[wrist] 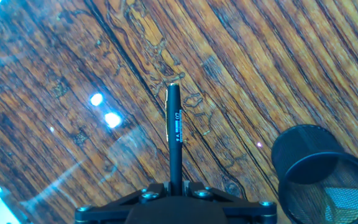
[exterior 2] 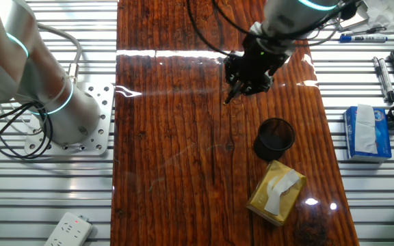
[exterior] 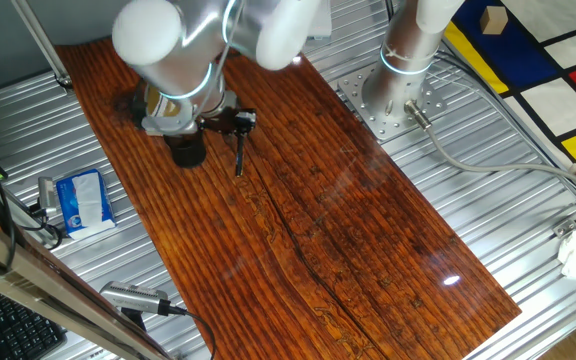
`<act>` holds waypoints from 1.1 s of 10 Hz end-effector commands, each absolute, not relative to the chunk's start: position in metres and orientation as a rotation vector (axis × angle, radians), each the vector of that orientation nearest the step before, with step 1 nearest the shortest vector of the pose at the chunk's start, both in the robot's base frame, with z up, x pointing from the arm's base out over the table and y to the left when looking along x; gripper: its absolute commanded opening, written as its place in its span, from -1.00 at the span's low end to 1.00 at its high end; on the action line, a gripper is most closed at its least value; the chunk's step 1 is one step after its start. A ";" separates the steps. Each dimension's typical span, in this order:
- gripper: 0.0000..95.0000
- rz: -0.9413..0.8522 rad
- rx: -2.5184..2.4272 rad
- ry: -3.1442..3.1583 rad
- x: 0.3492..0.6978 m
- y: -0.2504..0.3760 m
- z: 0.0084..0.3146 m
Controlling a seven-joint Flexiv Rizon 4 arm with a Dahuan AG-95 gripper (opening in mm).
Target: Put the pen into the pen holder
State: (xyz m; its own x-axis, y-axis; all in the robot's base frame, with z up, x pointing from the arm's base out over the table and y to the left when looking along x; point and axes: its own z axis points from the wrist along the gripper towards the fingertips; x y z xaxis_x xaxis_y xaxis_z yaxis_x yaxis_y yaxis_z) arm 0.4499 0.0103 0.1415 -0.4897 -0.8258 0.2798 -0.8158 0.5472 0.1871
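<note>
In the middle of the hand view, the pen [wrist: 174, 138] runs straight up from between my fingers, its glinting tip high in the frame over bare wood. My gripper [wrist: 174, 186] is closed on the pen's upper end; the jaws sit tight against the barrel with no gap to be seen. In the other fixed view the gripper [exterior 2: 240, 87] hangs in the upper middle of the frame, with only a short bit of the pen [exterior 2: 228, 100] showing beneath it, its tip above the wooden table [exterior 2: 169, 137] and seemingly clear of it.

The pen holder [wrist: 319, 174] stands at the lower right of the hand view, mouth open, well to the side of the pen. In the other fixed view the pen holder [exterior 2: 274, 137] is below and right of my hand, just beside a gold pack of tissues.

I judge the grasp done and the carry in hand. Next I must travel sideways until the tip stands over the cup's mouth, keep the pen near upright and above the rim, then lower and let go. The mouth is narrow against a long pen, so a tilted approach could knock the cup.
</note>
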 end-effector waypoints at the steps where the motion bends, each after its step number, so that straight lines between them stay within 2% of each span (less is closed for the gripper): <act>1: -1.00 -0.033 1.354 -2.443 0.449 0.009 0.142; 11: -1.00 0.040 1.324 -2.312 0.460 0.010 0.138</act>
